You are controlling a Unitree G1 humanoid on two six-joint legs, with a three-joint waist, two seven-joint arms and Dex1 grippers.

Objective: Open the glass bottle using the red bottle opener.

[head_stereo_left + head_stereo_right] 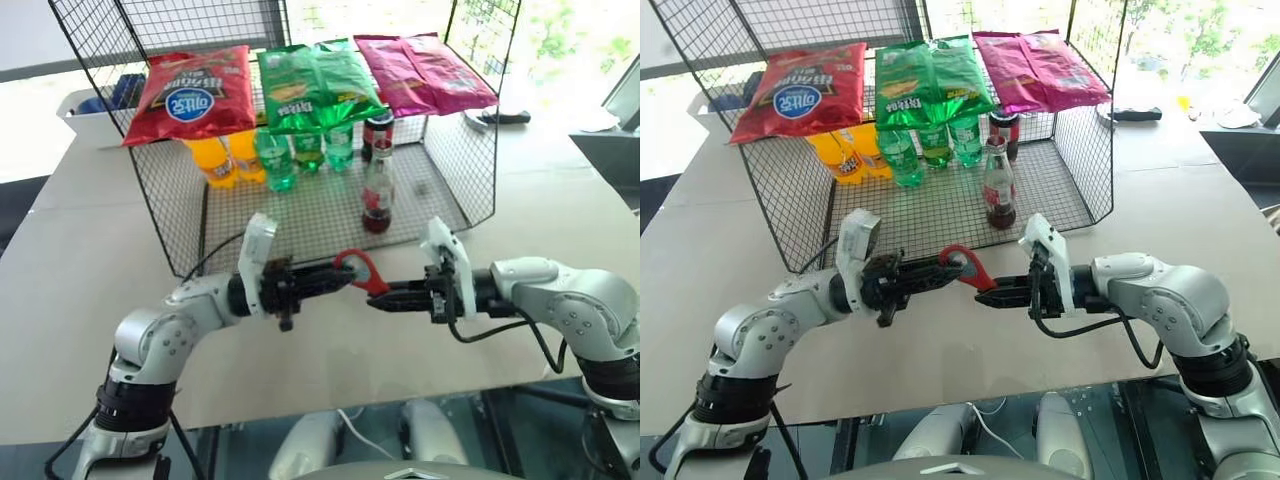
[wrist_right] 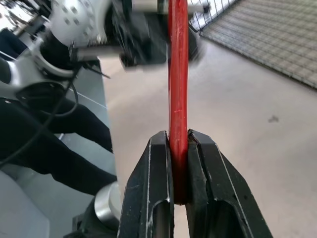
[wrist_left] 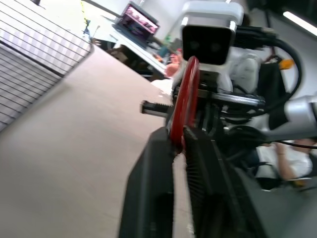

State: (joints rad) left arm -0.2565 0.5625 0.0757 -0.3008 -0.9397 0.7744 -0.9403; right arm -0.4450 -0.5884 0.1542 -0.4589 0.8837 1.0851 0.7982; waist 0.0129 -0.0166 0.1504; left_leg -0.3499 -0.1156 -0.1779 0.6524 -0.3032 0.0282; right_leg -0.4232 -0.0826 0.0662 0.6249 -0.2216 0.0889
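Here, both end effectors, left point(image 1: 345, 276), right point(image 1: 372, 298), clamp red bottle opener point(image 1: 364, 272); glass bottle point(image 1: 377, 191) behind, in wire basket point(image 1: 470, 170)

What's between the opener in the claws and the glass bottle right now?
The low front edge of the wire basket and bare mesh floor; in the left eye view nothing else lies between the red bottle opener and the glass bottle.

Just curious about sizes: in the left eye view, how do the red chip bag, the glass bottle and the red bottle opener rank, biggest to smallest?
1. Red chip bag, clearly the largest.
2. Glass bottle.
3. Red bottle opener, smallest as it looks, though it is nearer the camera and partly hidden in the jaws, so its place below the bottle is unsure.
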